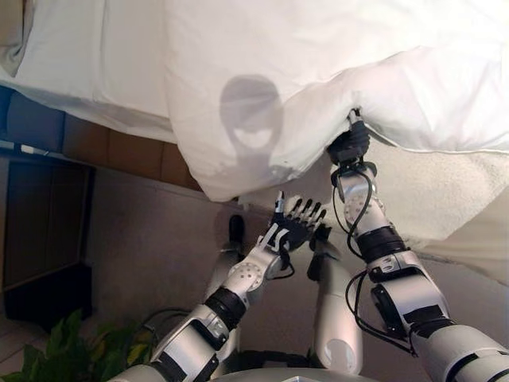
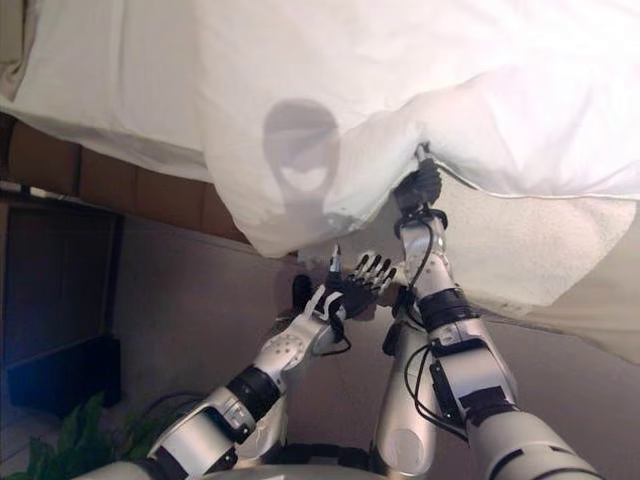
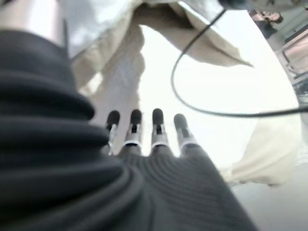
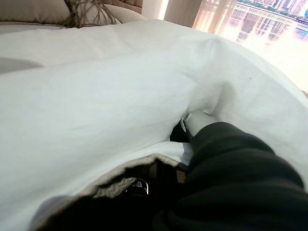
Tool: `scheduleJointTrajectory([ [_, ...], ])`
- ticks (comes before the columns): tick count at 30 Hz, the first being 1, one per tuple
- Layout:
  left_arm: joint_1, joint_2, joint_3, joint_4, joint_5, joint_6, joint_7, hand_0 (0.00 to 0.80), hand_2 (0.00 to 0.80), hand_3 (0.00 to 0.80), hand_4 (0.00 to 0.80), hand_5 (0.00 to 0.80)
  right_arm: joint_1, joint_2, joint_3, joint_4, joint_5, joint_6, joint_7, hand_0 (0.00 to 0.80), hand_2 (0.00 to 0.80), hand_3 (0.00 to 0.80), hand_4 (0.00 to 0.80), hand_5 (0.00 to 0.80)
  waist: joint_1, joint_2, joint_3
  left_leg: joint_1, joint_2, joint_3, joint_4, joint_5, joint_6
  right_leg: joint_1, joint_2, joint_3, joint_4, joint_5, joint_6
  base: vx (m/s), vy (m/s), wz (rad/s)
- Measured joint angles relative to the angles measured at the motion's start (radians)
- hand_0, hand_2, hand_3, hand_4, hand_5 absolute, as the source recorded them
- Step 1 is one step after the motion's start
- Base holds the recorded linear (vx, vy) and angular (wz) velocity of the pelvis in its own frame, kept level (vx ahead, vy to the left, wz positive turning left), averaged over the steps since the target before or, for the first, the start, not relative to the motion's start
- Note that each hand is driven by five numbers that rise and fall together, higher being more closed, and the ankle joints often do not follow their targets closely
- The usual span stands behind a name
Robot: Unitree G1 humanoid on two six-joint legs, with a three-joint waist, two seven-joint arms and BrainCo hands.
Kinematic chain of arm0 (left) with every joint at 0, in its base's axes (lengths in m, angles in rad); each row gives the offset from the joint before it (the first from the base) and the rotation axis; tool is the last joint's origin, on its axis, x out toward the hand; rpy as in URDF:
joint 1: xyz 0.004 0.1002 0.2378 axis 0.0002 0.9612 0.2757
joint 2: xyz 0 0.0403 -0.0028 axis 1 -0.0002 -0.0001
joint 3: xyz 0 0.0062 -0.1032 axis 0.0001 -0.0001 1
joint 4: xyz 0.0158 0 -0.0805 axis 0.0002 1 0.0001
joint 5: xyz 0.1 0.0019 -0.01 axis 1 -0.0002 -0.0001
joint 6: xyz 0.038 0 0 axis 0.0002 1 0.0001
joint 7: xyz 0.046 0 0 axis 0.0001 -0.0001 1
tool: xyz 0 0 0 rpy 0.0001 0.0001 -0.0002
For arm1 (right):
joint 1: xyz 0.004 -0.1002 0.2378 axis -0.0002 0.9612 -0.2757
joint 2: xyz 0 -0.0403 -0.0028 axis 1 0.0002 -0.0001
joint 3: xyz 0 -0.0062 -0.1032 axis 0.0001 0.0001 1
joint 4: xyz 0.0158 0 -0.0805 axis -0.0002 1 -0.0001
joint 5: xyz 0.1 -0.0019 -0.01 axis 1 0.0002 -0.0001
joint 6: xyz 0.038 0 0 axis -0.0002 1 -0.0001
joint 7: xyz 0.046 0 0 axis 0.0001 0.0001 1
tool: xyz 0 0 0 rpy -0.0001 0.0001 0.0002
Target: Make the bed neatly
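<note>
Reaching up, the right hand (image 1: pixel 349 145) is gripping the edge of the white duvet (image 1: pixel 318 72), its fingers closed on the cloth. That duvet is hanging over the bed's (image 1: pixel 445 191) side. Below, the left hand (image 1: pixel 296 224) is hovering, fingers straight, holding nothing.

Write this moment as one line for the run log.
right hand: fingers closed on duvet edge | left hand: open, free, below duvet | bed: not yet neat
</note>
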Motion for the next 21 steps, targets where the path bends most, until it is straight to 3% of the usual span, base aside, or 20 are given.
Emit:
scheduleJointTrajectory([
  [5, -0.008, -0.024, -0.013, -0.097, -0.001, -0.107, 0.118, 0.000, 0.000, 0.000, 0.000, 0.000, 0.003, 0.010, 0.037, -0.047, -0.003, -0.006, -0.025, 0.800, 0.800, 0.800, 0.800, 0.800, -0.025, -0.006, 0.001, 0.002, 0.006, 0.010, 0.003, -0.005, -0.001, -0.008, 0.003, 0.008, 0.011, -0.008, -0.001, 0.029, 0.043, -0.05],
  [10, -0.060, -0.023, -0.043, -0.138, -0.013, -0.296, 0.208, 0.000, 0.000, 0.000, 0.000, 0.000, 0.006, 0.034, 0.080, -0.060, -0.015, -0.013, -0.034, 0.800, 0.800, 0.800, 0.800, 0.800, -0.060, -0.015, 0.001, 0.002, 0.013, 0.028, 0.012, -0.018, 0.003, -0.018, 0.011, 0.028, 0.009, -0.013, 0.004, 0.023, 0.079, -0.12],
  [15, -0.146, -0.009, -0.037, -0.154, -0.014, -0.479, 0.215, 0.000, 0.000, 0.000, 0.000, 0.000, 0.007, 0.036, 0.096, -0.099, -0.036, -0.012, -0.046, 0.800, 0.800, 0.800, 0.800, 0.800, -0.060, -0.018, 0.001, 0.000, 0.019, 0.049, 0.026, -0.029, 0.004, -0.031, 0.020, 0.055, 0.009, -0.005, 0.004, 0.006, 0.082, -0.15],
  [21, -0.164, -0.005, 0.051, -0.082, -0.032, -0.545, 0.187, 0.000, 0.000, 0.000, 0.000, 0.000, 0.003, 0.050, 0.107, -0.116, -0.051, -0.006, -0.071, 0.800, 0.800, 0.800, 0.800, 0.800, -0.080, -0.020, 0.001, 0.000, 0.019, 0.049, 0.034, -0.036, 0.002, -0.037, 0.019, 0.061, 0.026, -0.009, 0.000, 0.014, 0.058, -0.02],
])
